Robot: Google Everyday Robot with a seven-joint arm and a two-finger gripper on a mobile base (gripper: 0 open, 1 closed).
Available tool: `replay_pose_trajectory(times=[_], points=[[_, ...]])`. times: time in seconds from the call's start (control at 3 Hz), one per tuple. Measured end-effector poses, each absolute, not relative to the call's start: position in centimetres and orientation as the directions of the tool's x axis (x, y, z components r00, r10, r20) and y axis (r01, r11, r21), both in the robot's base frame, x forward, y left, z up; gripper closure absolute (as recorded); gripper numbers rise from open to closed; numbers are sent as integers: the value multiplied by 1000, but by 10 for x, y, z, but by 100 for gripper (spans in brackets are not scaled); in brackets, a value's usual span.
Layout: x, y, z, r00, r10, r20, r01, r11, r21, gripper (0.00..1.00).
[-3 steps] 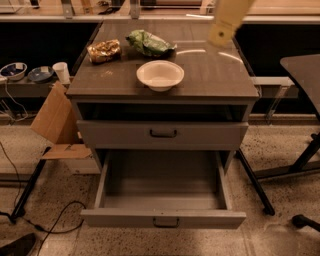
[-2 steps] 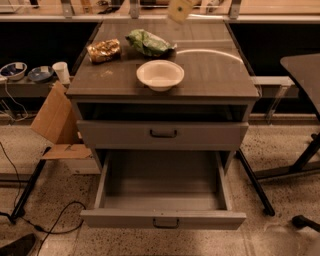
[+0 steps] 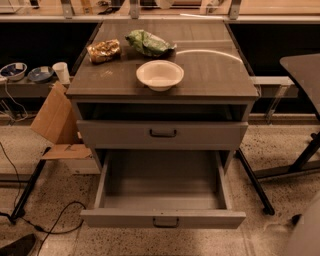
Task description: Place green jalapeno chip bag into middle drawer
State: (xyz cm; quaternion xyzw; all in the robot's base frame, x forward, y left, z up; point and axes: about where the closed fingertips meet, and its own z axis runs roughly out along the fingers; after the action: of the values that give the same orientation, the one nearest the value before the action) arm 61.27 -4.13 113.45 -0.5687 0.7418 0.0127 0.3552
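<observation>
Green glossy foil makes up the chip bag (image 3: 149,43). We see it crumpled and lumpy, with pale markings, lying on the dark, smooth tabletop (image 3: 215,70) towards its far end.

Only a pale sliver of the gripper (image 3: 165,3) shows at the top edge, beyond the tabletop's far rim. We cannot tell whether it is open or closed, but the chip bag is not in it. The bag lies a little nearer to us than the gripper, slightly off to one side and apart from it.

Further out on that same side sits a brown-gold crinkled bag (image 3: 104,50), close beside the green one. Nearer to us than both, almost in line with the gripper, stands a round, shallow white bowl (image 3: 160,75) by the tabletop's front edge.

Well below the gripper, the middle drawer (image 3: 162,192) is pulled out, a wide grey metal tray with a small dark handle. A matching closed drawer front (image 3: 162,134) sits directly above it.

Beside the cabinet, brown cardboard (image 3: 55,122) leans against it, a pale cup (image 3: 62,72) stands behind that, and dark cables (image 3: 55,220) trail over the speckled floor.
</observation>
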Motion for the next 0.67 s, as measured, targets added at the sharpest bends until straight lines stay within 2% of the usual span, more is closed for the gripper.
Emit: replay_pose_trajectory(times=[0.67], points=[[647, 40, 1095, -190, -701, -687, -865, 450, -220, 0]])
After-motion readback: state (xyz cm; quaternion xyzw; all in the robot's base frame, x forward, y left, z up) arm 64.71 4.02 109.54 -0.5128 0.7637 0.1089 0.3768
